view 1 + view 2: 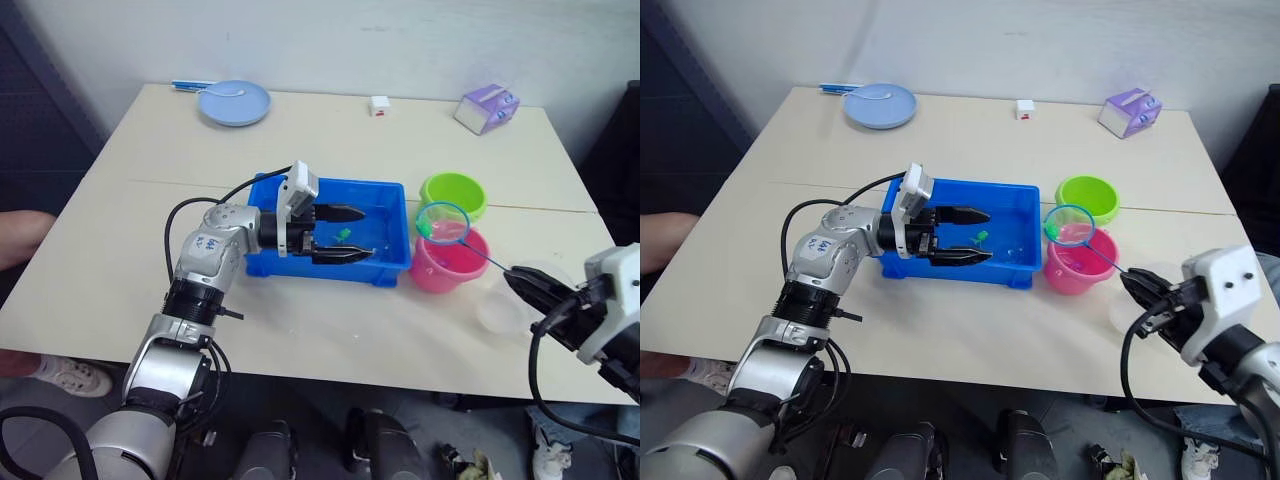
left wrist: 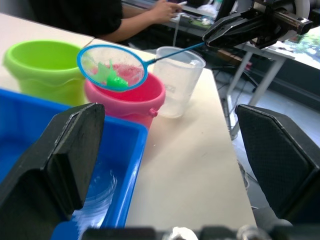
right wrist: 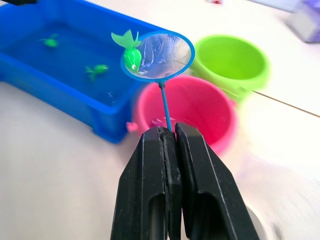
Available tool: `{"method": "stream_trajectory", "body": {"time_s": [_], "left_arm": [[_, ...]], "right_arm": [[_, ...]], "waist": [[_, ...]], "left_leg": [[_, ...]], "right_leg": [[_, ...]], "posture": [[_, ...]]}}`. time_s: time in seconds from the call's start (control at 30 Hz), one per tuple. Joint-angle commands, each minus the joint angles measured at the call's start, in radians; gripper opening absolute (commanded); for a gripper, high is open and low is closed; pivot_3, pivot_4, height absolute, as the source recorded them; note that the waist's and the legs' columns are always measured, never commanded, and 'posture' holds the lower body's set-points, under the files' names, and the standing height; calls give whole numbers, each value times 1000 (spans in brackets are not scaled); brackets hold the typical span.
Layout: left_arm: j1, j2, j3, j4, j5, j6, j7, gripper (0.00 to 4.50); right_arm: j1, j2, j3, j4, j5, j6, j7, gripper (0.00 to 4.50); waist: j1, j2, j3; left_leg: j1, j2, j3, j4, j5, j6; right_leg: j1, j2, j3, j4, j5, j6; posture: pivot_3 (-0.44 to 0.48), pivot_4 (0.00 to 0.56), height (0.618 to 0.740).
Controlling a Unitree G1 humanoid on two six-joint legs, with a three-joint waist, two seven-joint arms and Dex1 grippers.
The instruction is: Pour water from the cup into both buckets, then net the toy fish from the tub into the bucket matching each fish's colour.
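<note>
The blue tub (image 1: 268, 262) holds water and small green toy fish (image 3: 97, 70). My left gripper (image 1: 368, 232) hangs open over the tub, fingers spread wide. To the right of the tub stand the lime green bucket (image 1: 452, 192) and the pink bucket (image 1: 448, 268). The clear cup (image 2: 180, 82) stands upright on the table, on the pink bucket's right. My right gripper (image 3: 167, 131) is shut on the thin handle of a blue hoop net (image 3: 160, 52). The net hovers above the pink bucket's rim, with a green fish (image 3: 131, 55) lying in it.
A pale blue plate (image 1: 234, 102) with a spoon, a small white cube (image 1: 379, 105) and a purple box (image 1: 487, 108) sit along the table's far edge. A person's leg (image 1: 20, 235) shows beyond the left edge. Another person (image 2: 125, 20) sits beyond the table's right side.
</note>
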Motion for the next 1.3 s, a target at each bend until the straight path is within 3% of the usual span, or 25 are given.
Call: {"method": "stream_trajectory", "body": {"time_s": [0.03,0.23,0.47,0.57,0.73,1.0,1.1,1.3], "left_arm": [[-49,-24,2,50,7,-49,-27,4500],[-65,-45,20,99,15,-87,-12,4500],[-84,-57,69,126,23,-130,65,4500],[-88,-49,75,118,31,-140,80,4500],[-82,-31,86,93,29,-134,91,4500],[-44,4,92,26,23,-106,112,4500],[-43,9,94,23,22,-104,115,4500],[-45,22,96,29,28,-110,120,4500]], "right_arm": [[33,11,-97,-61,97,3,-50,756],[-9,-78,-125,11,224,13,-127,756],[-150,-239,40,202,142,-20,-172,756],[-271,-302,186,330,26,-82,-194,756],[-348,-385,400,454,-191,-242,-162,756],[-395,-675,825,652,-867,-866,-107,756],[-409,-701,875,699,-984,-1013,-93,756],[-450,-728,826,774,-1143,-1125,-113,756]], "waist": [[0,0,0],[0,1,0],[2,1,0],[1,1,0],[2,1,0],[0,1,0],[0,1,0],[0,1,0]], "left_leg": [[0,0,1,0,0,0],[1,0,1,-1,0,0],[0,0,1,-1,0,0],[0,0,1,-1,0,0],[0,1,1,-2,0,0],[-2,0,2,-1,0,1],[-2,2,2,-1,0,0],[-2,2,3,-1,0,0]], "right_leg": [[0,0,1,0,0,0],[0,0,1,0,0,0],[-1,-1,1,0,0,0],[-1,-1,1,0,0,0],[-2,-1,1,-1,0,0],[-3,-2,1,-2,0,0],[-3,-1,0,-3,0,0],[-3,-2,0,-2,0,0]], "posture": [[0,150,739],[0,150,739],[0,150,739],[0,150,739],[0,150,739],[0,150,739],[0,150,739],[0,150,739]]}}
